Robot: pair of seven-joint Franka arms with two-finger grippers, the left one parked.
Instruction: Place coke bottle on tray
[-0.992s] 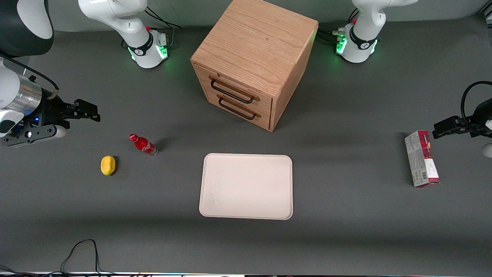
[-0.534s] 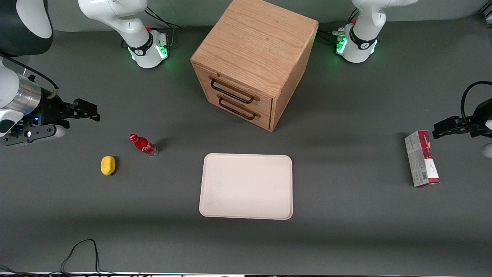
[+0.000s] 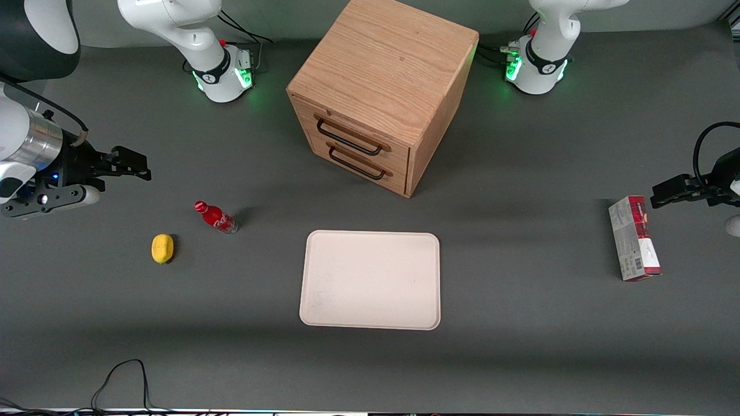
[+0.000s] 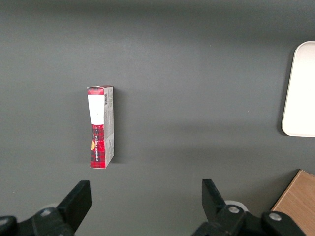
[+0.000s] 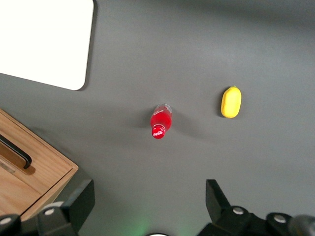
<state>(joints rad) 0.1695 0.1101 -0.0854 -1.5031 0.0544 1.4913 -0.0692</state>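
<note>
The coke bottle [image 3: 215, 217], small and red with a red cap, stands on the dark table between the lemon and the tray; it also shows in the right wrist view [image 5: 160, 121]. The cream-white tray [image 3: 370, 279] lies flat nearer the front camera than the cabinet, with nothing on it; one corner of it shows in the right wrist view [image 5: 44, 39]. My right gripper [image 3: 134, 164] hangs open and empty above the table at the working arm's end, farther from the camera than the bottle and well apart from it. In the right wrist view the gripper [image 5: 147, 201] has its two fingers wide apart.
A yellow lemon [image 3: 162, 248] lies beside the bottle, toward the working arm's end. A wooden drawer cabinet [image 3: 381, 92] with two closed drawers stands farther from the camera than the tray. A red-and-grey carton [image 3: 634, 238] lies toward the parked arm's end. A black cable [image 3: 121, 378] lies near the front edge.
My right gripper has barely moved. The bottle, lemon and tray have not moved.
</note>
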